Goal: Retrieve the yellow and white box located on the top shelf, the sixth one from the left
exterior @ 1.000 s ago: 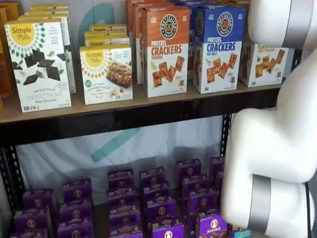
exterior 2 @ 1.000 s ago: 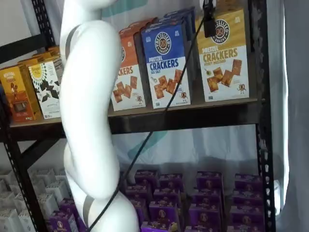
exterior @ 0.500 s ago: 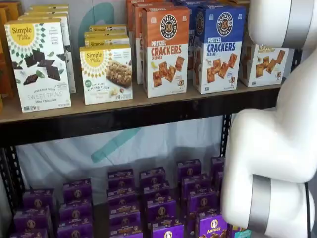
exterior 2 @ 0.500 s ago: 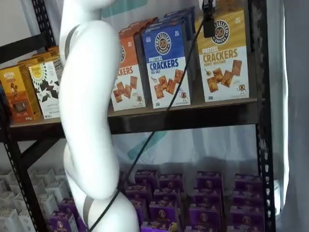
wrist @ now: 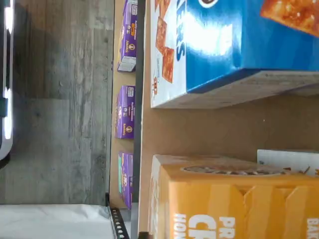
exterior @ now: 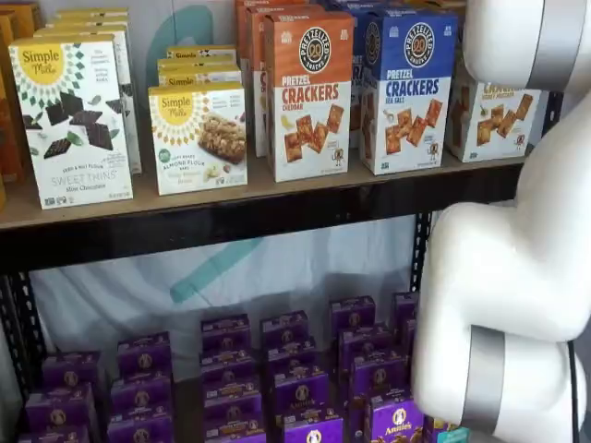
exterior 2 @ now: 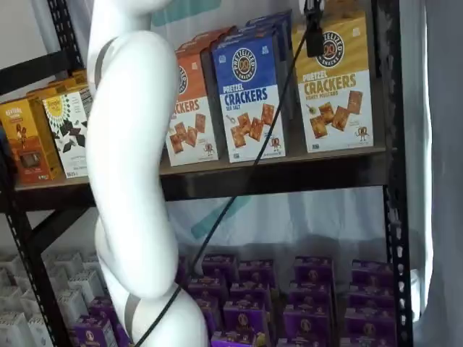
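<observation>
While the wrist view looks down along the shelf front, it shows the orange-yellow top of the yellow and white box [wrist: 234, 199] close under the camera, standing on the top shelf [wrist: 199, 132] with a bare strip of board between it and the blue Pretzel Crackers box [wrist: 239, 45]; purple boxes [wrist: 125, 112] sit on the level beneath. In a shelf view the target [exterior: 494, 115] stands upright at the row's right end, partly behind the white arm [exterior: 517, 277], which has hardly shifted in the past second. In a shelf view the gripper [exterior 2: 315, 36] hangs from the upper edge in front of the box [exterior 2: 336, 87]; it has not dipped, so it seems to be holding still. Only a dark finger shows, so I cannot tell whether the fingers are apart.
</observation>
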`<state>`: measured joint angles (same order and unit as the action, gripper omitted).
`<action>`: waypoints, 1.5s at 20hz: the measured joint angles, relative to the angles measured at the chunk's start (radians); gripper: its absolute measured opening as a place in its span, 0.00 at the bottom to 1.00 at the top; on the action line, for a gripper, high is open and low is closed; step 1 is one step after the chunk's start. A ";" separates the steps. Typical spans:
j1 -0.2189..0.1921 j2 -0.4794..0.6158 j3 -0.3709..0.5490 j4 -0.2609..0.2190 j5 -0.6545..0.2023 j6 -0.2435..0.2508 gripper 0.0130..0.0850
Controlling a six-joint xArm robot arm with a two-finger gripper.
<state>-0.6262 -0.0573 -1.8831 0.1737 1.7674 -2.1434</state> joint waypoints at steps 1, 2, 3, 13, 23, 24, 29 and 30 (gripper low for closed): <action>-0.001 0.000 0.000 0.001 0.000 0.000 0.78; -0.002 -0.001 0.000 0.003 0.001 -0.001 0.78; -0.002 -0.001 0.001 0.003 0.001 -0.001 0.72; -0.009 -0.006 0.005 0.010 0.001 -0.006 0.61; -0.041 -0.056 0.026 0.033 0.019 -0.025 0.61; -0.046 -0.071 0.037 0.036 0.021 -0.029 0.61; -0.067 -0.145 0.094 0.021 0.047 -0.053 0.61; -0.071 -0.163 0.112 0.016 0.048 -0.058 0.61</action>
<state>-0.6970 -0.2199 -1.7716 0.1899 1.8151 -2.2016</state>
